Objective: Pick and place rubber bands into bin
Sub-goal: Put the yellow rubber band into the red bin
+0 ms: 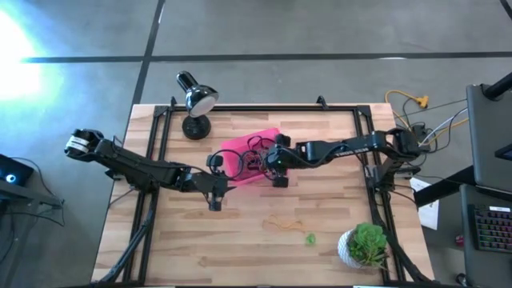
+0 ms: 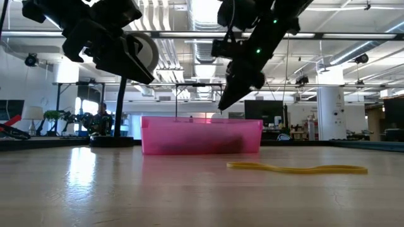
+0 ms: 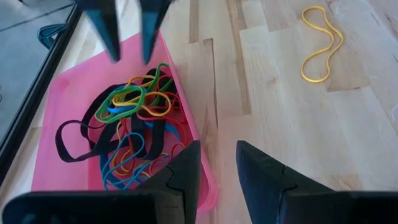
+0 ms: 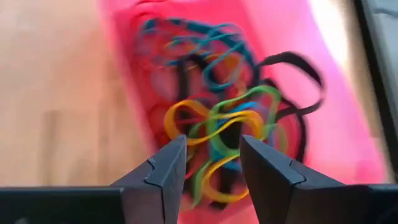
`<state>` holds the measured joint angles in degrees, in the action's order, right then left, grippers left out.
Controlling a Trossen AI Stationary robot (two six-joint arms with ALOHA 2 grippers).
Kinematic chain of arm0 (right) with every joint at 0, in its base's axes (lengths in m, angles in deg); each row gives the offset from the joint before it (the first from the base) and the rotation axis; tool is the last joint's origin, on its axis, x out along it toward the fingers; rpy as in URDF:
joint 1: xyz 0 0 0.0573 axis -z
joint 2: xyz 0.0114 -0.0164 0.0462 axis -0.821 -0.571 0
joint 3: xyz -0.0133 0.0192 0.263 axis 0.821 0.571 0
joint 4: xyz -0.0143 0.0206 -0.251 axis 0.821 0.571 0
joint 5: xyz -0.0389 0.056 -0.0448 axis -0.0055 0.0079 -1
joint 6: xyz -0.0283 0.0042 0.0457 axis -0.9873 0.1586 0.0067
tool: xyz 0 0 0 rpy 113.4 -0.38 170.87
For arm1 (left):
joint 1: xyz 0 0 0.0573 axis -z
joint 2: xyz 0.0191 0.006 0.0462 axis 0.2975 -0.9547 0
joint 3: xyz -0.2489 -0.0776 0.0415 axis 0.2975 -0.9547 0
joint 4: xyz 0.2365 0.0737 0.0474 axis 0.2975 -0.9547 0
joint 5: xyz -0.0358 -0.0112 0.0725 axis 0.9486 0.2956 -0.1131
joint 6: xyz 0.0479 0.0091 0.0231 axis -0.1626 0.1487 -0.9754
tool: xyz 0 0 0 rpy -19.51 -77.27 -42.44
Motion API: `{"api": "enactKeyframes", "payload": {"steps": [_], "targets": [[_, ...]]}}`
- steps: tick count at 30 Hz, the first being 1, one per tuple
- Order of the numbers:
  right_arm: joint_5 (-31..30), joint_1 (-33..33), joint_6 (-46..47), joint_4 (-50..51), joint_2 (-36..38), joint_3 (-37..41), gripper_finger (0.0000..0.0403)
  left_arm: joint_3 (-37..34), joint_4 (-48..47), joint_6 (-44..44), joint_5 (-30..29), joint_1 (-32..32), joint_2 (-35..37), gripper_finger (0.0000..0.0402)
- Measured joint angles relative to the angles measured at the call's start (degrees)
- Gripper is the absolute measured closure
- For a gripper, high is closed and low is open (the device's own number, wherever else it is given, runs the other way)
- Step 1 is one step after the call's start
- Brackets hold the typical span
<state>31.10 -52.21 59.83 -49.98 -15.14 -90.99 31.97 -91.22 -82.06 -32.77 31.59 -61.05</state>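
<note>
We see the rubber bands [image 3: 134, 121] heaped in a tangle inside the pink bin [image 1: 240, 149], which sits on the desk [image 1: 320, 232] near the lamp [image 1: 194, 102]. Above the bin hangs the right gripper [image 4: 211, 163], its fingers apart and empty. Our left gripper [image 3: 217, 168] hovers at the bin's edge, fingers apart, empty. A yellow band [image 3: 320, 43] lies loose on the desk, well apart.

surface: wooden slatted table [image 1: 264, 256] filling centre of high view | bin [image 1: 240, 148] sitting at upper centre | black lamp [image 1: 195, 126] standing at upper left | yellow rubber band [image 1: 284, 223] lying lower centre | green band [image 1: 310, 238] lying just right of it | white plant pot [image 1: 364, 246] standing lower right
</note>
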Motion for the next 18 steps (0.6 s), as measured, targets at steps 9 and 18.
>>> {"api": "enactKeyframes", "payload": {"steps": [9, 18], "targets": [[10.72, -5.73, 6.32, 11.85, 6.3, -0.39, 0.0275, -0.04, 0.27, -0.31, 0.03, 0.0, -0.02, 0.0314], [13.48, -15.83, 15.98, 16.62, 7.71, 0.06, 0.0289, -0.31, 18.5, -7.27, 20.69, 0.04, -3.65, 0.0314]]}}
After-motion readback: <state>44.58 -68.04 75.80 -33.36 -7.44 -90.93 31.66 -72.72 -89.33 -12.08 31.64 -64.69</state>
